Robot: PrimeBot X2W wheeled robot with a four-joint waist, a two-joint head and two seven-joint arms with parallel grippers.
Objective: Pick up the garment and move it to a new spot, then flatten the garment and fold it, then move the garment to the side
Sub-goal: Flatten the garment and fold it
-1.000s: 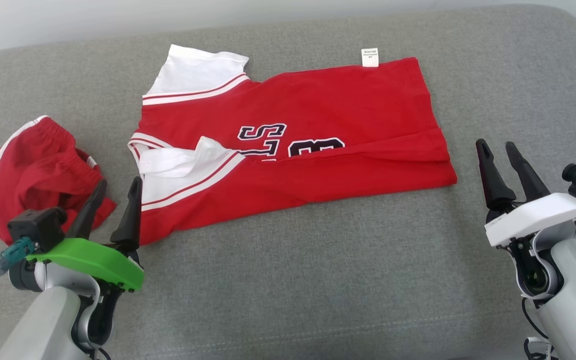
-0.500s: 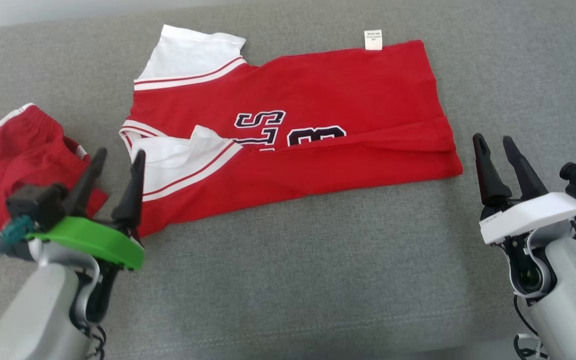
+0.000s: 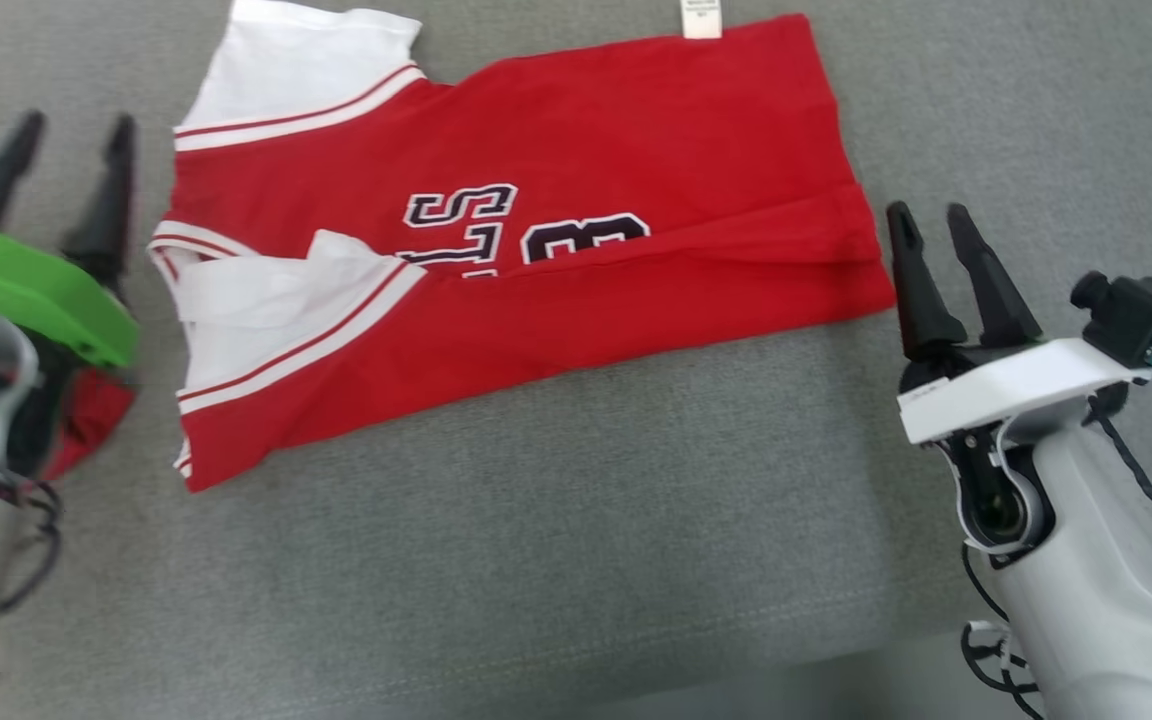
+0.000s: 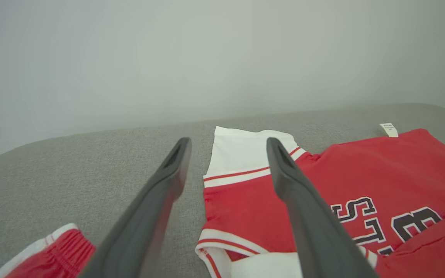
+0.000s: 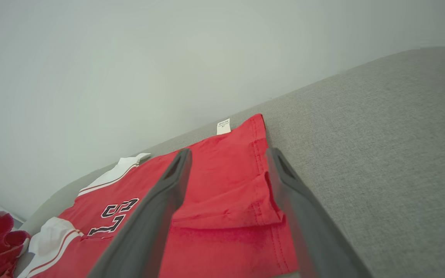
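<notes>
On the grey cushion (image 3: pixel 536 560), your red jersey (image 3: pixel 636 130) lies half-folded toward the far edge, between left tool (image 3: pixel 76 122) and right tool (image 3: pixel 927 211), both spread and empty. It looks light and limp, so pinch its end corners.

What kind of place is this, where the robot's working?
Likely an indoor room, home or lab, set up for folding clothes: a grey upholstered cushion like a sofa seat, a plain pale wall behind it, and a red jersey and red shorts lying on it.

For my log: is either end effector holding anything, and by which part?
Nothing is held: left end effector and right end effector stand open beside the jersey.
</notes>
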